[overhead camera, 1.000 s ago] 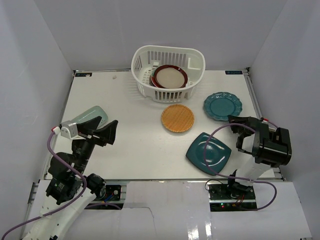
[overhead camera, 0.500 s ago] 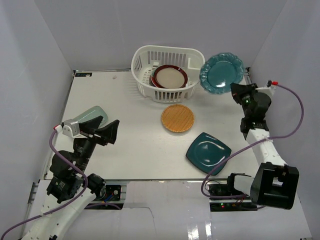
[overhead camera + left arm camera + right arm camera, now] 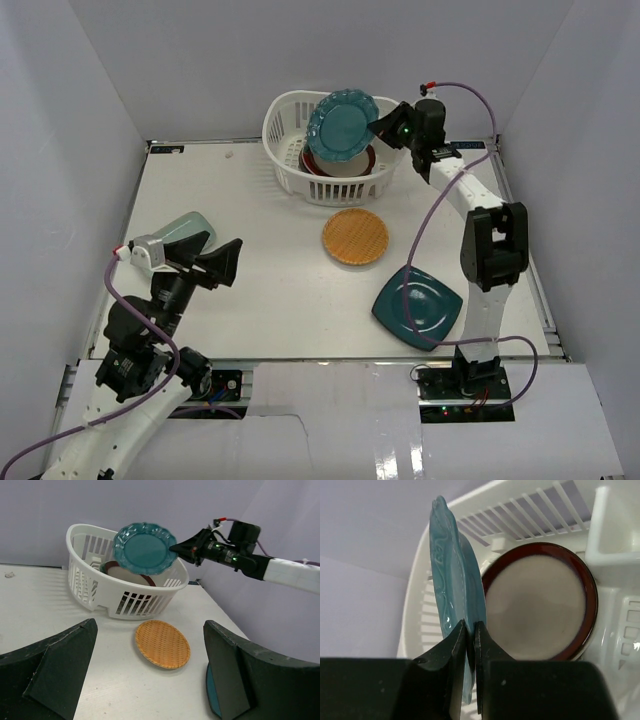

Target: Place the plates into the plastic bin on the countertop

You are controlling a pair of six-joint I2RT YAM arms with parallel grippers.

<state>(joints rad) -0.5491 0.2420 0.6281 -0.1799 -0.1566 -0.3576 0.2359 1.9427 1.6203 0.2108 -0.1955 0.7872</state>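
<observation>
Presently right end effector (image 3: 378, 125) pinches teal scalloped plate (image 3: 340, 123) above plastic bin (image 3: 285, 110), twelve o'clock; left end effector (image 3: 215, 255) gapes empty. Outstanding: orange plate (image 3: 355, 236), square plate (image 3: 418, 305), oblong plate (image 3: 185, 228).

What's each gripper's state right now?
Left gripper: open, empty.
Right gripper: shut on the scalloped plate, over the bin.

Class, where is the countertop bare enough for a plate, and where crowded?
Bare: between pale green plate and orange woven plate; also left of the plastic bin. Crowded: the bin, right gripper holding the teal scalloped plate over it.
</observation>
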